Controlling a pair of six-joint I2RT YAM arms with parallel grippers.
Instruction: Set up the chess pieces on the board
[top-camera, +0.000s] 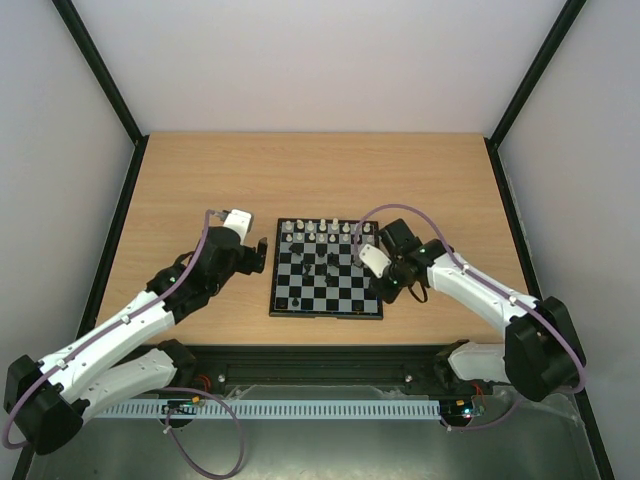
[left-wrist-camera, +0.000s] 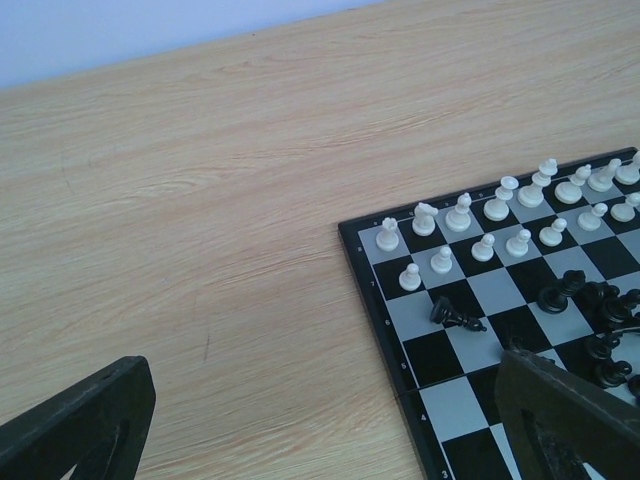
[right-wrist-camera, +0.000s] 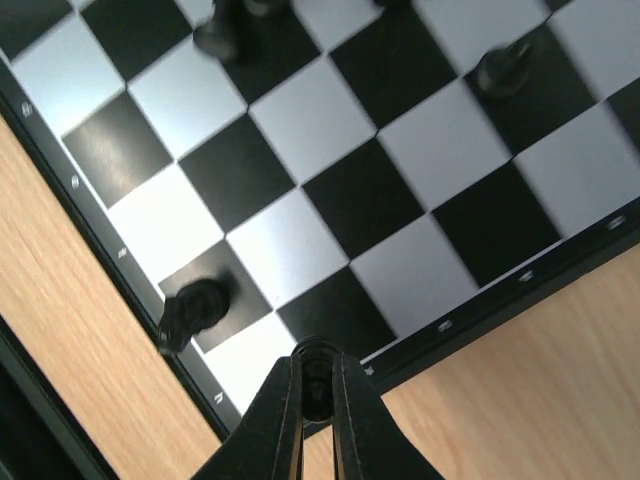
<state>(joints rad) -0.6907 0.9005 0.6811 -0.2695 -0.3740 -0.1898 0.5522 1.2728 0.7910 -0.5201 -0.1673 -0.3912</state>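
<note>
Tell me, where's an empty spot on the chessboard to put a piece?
The near rows of the board, between the black pieces heaped mid-board and the near rim, are mostly bare. The wooden table beyond and left of the board is open too. It's crowded along the far two rows, packed with white pieces.

The board (top-camera: 330, 303), checkered black and grey with a black rim, lies flat. White chess pieces (top-camera: 322, 231) stand in two rows along its 12 o'clock edge; black chess pieces (top-camera: 322, 266) cluster mid-board, one (left-wrist-camera: 457, 318) toppled
</note>
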